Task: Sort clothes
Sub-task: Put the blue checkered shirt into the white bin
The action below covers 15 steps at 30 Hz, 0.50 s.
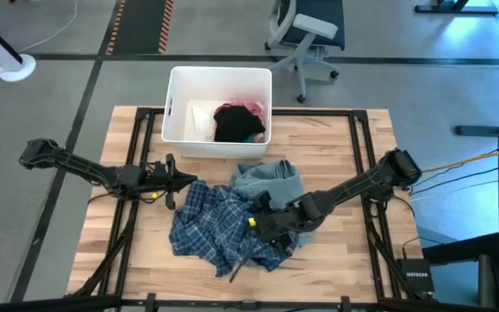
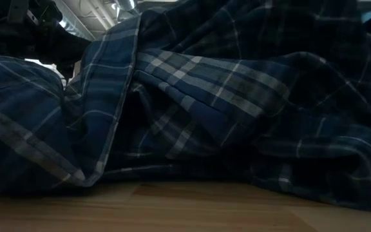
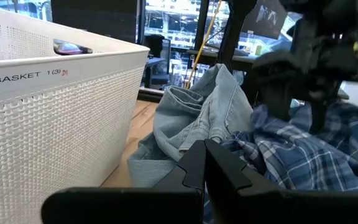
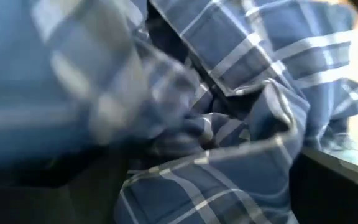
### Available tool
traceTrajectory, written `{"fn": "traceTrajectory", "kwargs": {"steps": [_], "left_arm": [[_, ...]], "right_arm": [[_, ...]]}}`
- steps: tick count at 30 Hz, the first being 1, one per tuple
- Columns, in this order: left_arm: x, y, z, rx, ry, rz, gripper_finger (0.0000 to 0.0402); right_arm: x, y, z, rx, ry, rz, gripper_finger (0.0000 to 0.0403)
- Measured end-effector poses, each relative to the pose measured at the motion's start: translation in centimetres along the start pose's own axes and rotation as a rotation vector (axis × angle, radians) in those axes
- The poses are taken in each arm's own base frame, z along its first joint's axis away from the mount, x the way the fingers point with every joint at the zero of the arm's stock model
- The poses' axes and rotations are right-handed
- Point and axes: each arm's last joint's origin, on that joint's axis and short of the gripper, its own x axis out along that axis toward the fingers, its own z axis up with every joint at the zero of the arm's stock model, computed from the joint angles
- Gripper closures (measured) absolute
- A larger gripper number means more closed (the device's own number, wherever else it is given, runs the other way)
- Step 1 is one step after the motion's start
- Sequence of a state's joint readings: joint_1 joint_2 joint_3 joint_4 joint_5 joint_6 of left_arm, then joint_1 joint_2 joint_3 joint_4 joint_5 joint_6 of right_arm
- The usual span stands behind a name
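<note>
The navy-white plaid shirt (image 1: 219, 230) lies crumpled on the middle of the table and fills the low view (image 2: 205, 96). The light blue denim piece (image 1: 271, 179) lies against its far side, in front of the bin; it also shows in the left wrist view (image 3: 191, 118). Black (image 1: 236, 121), pink (image 1: 251, 107) and white (image 1: 199, 120) items lie in the white bin (image 1: 173, 104). My left gripper (image 1: 178, 182) is shut at the shirt's left edge (image 3: 202, 155). My right gripper (image 1: 265, 227) is open, down in the shirt's right part (image 4: 216, 143). My left gripper has its shut tips at the shirt's left edge (image 1: 193, 189); I cannot tell whether they touch the cloth. My right gripper comes at the shirt slanting down from the table's right side. Its open fingers (image 4: 334, 186) stand in bunched plaid folds (image 4: 229, 155), which lie between them. The shirt rests on the table.
The white bin stands at the table's far edge, close to my left gripper (image 3: 55, 112). A black frame (image 1: 366, 156) runs around the table top. Bare wood (image 1: 345, 251) shows to the right of the shirt and along the near edge (image 2: 185, 206). An office chair (image 1: 306, 35) stands beyond.
</note>
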State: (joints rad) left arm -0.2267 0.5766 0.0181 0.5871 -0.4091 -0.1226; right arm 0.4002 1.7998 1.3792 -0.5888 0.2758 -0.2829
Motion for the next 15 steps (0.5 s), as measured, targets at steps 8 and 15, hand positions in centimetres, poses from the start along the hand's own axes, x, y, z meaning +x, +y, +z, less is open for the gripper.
{"fn": "traceTrajectory", "kwargs": {"steps": [8, 15], "left_arm": [[0.0, 0.0, 0.0, 0.015, 0.001, 0.0, 0.0402], [0.0, 0.0, 0.0, 0.01, 0.0, 0.0, 0.0402]], "right_arm": [[2.4, -0.4, -0.5, -0.022, 0.047, 0.0, 0.0023], [4.5, 0.0, -0.6, -0.05, 0.054, 0.014, 0.0023]]}}
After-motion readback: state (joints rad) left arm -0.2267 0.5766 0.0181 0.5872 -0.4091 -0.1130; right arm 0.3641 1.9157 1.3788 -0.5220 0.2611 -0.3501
